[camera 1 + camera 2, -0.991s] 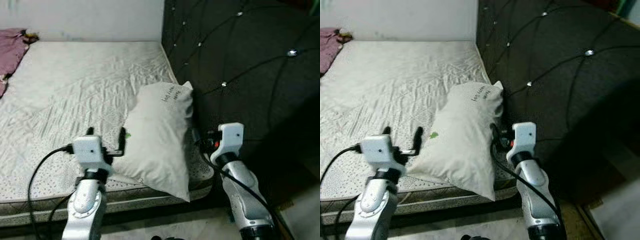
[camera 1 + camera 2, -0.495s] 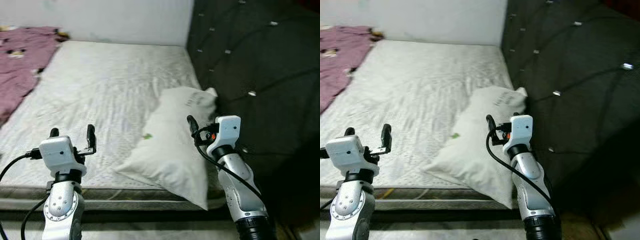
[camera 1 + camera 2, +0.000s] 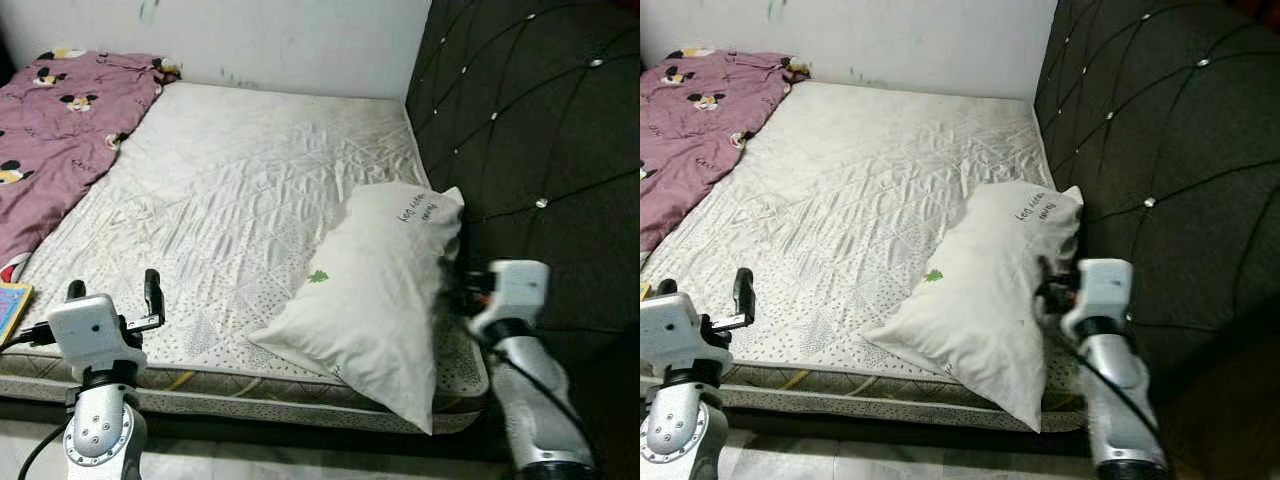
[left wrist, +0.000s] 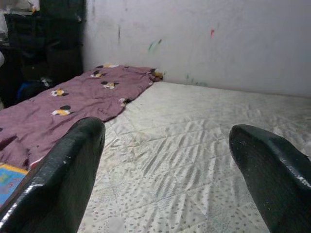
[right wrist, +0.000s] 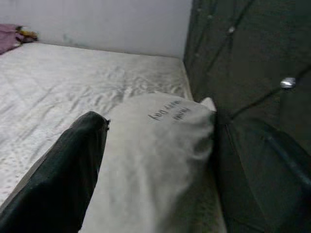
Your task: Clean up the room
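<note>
A white pillow [image 3: 385,275] lies askew at the bed's right side, one end against the dark tufted headboard [image 3: 540,130]. My right gripper [image 5: 167,124] is open at the pillow's right edge, between it and the headboard, and the pillow's end lies beyond its spread fingers [image 5: 73,170]. Near the front edge of the mattress [image 3: 260,170] my left gripper [image 3: 113,287] hovers open with nothing in it. A purple blanket [image 3: 60,120] with cartoon mice is bunched along the bed's left side.
A colourful flat book or card [image 3: 10,308] pokes in at the bed's front left corner. The white wall [image 3: 280,40] closes the far side. A strip of pale floor [image 3: 300,462] runs along the front of the bed.
The camera swung left, bringing the purple blanket into view. My right gripper moved level beside the pillow's right edge by the headboard. The left gripper stays open.
</note>
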Controlling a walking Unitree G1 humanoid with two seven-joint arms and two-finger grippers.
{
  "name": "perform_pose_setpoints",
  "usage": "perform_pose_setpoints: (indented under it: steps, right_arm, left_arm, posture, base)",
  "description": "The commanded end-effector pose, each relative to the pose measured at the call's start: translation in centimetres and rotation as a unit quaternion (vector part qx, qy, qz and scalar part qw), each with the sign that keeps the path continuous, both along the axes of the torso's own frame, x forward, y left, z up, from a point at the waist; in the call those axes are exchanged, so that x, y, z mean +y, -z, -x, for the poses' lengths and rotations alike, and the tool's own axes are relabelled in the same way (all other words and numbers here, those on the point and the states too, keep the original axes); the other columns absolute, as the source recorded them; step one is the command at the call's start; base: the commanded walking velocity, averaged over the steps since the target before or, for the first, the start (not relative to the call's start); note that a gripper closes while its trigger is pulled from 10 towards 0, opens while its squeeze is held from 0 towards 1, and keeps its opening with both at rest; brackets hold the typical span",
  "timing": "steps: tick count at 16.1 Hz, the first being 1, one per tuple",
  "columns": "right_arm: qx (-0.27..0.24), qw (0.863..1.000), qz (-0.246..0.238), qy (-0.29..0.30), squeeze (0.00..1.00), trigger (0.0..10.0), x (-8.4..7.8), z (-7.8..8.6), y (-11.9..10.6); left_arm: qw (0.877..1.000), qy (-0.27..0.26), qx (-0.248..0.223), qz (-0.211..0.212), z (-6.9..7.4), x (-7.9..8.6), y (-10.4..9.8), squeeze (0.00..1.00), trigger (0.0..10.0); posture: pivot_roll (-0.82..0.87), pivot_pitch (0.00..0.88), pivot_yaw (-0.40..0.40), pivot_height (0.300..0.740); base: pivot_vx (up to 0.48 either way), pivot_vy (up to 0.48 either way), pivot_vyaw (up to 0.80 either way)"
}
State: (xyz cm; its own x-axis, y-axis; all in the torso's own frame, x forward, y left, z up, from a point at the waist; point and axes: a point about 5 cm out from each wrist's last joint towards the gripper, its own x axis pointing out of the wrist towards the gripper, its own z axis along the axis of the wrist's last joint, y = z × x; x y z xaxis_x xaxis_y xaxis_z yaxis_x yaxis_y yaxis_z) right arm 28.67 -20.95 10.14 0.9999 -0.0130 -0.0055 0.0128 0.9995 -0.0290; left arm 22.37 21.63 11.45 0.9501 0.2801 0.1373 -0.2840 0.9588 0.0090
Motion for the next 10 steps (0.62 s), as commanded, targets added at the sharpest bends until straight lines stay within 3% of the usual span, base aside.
perform_pose_setpoints:
  steps: [1, 4, 10]
  right_arm:
    - [0.009, 1.0, -0.006, 0.002, 0.0, 10.0, -0.1, -0.2, 0.2]
    - [-0.003, 1.0, -0.005, -0.008, 0.0, 10.0, 0.9, -0.7, -0.3]
    - [0.001, 1.0, -0.007, -0.011, 0.0, 10.0, 1.4, 0.1, 0.2]
  left_arm:
    - [1.0, 0.01, -0.005, -0.002, -0.5, -0.5, -0.2, 0.0, 10.0]
    - [1.0, 0.022, -0.013, 0.0, -0.6, -1.1, -0.5, 0.0, 10.0]
    - [0.999, 0.036, -0.004, 0.009, -0.1, -2.0, -0.1, 0.0, 10.0]
  posture:
    - [0.01, 0.0, -0.046, 0.74]
    - [0.01, 0.0, -0.043, 0.74]
    - [0.0, 0.0, -0.022, 0.74]
  base:
    - [0.0, 0.0, -0.8]
    - [0.0, 0.0, -0.8]
    - [0.0, 0.0, -0.8]
